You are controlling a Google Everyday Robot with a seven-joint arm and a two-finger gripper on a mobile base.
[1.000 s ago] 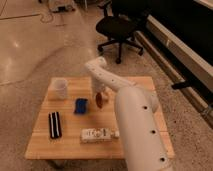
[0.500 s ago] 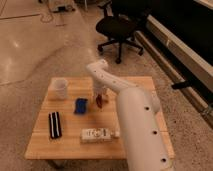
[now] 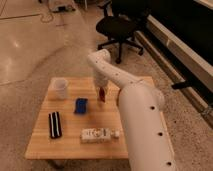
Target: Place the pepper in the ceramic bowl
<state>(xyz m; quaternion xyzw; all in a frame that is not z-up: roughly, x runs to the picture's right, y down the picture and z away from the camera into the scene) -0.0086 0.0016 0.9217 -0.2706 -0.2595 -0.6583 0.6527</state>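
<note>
My gripper (image 3: 101,90) hangs from the white arm over the middle of the wooden table (image 3: 70,150), just right of the blue rectangular object (image 3: 81,105). A small dark red elongated pepper (image 3: 101,95) hangs upright at its tip, held a little above the tabletop. The gripper is shut on it. The ceramic bowl does not show; the arm's forearm (image 3: 117,82) covers the table surface to the right of the gripper.
A white cylindrical cup (image 3: 60,87) stands at the back left. A black striped object (image 3: 55,125) lies at the front left and a white bottle (image 3: 97,135) lies on its side at the front. A black office chair (image 3: 120,27) stands behind the table.
The gripper has shifted slightly over the table's middle. An orange-red shape beside it a second ago is now covered by the arm; only the dark red pepper shows.
</note>
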